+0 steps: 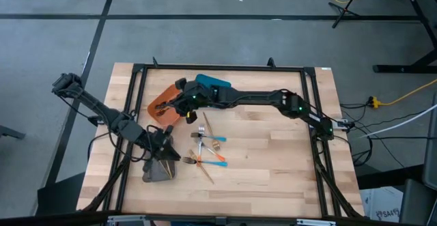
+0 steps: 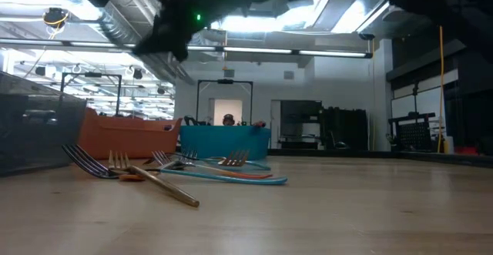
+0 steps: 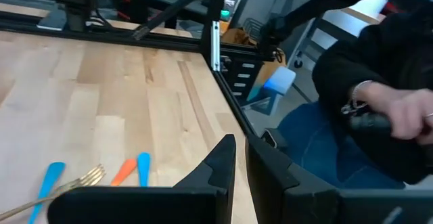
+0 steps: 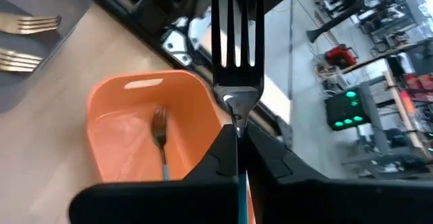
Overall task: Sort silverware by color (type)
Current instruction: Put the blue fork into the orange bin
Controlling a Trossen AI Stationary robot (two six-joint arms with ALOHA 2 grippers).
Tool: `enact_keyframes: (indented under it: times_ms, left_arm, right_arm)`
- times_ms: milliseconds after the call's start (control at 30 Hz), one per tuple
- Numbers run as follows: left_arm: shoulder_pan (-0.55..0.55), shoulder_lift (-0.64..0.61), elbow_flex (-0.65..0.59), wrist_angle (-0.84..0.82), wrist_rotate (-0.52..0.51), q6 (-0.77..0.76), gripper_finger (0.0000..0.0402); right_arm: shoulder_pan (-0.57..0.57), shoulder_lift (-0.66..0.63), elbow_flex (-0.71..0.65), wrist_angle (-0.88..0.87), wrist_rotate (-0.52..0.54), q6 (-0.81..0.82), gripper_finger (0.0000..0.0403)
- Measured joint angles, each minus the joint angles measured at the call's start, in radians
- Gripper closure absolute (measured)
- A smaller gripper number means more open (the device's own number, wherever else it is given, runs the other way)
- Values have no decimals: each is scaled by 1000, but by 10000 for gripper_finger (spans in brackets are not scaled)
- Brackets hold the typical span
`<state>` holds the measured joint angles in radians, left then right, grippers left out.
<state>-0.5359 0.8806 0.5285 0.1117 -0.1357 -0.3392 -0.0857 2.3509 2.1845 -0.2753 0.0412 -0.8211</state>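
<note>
Right gripper (image 4: pixel 237 139) is clamped on a fork (image 4: pixel 235 41), tines pointing away from the wrist, a blue strip of handle showing between the fingers. In the high view it hangs over the near end of the orange tray (image 1: pixel 162 102), with the blue tray (image 1: pixel 212 82) just beside it.

Step in hand: carrying one fork to a tray. The orange tray already holds a fork (image 4: pixel 160 132) whose handle reads bluish in the right wrist view, so which tray this one belongs in is my guess only. Next move calls for settling over the chosen tray, then lowering and letting go.

Left gripper (image 3: pixel 240 160) sits above the grey tray (image 1: pixel 158 171), fingers nearly together with a thin gap, nothing seen between them.

Remaining forks (image 1: pixel 205 151) lie scattered mid counter (image 1: pixel 273 151).

Hard to make out: the held fork's handle is mostly buried in the fingers; grey tray contents are partly covered by the left arm
</note>
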Motion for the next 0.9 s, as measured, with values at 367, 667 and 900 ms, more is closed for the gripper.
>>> enact_keyframes:
  times_ms: [367, 667, 900]
  left_arm:
    - [-37, 0, 0, 1, -1, 1, 372]
    - [-37, 0, 0, 1, -4, 1, 372]
    - [-37, 0, 0, 1, -4, 1, 372]
  right_arm:
    - [-46, 104, 0, 61, -65, -25, 402]
    - [-53, 166, 0, 103, -79, -26, 402]
    - [-53, 173, 0, 114, -101, -26, 402]
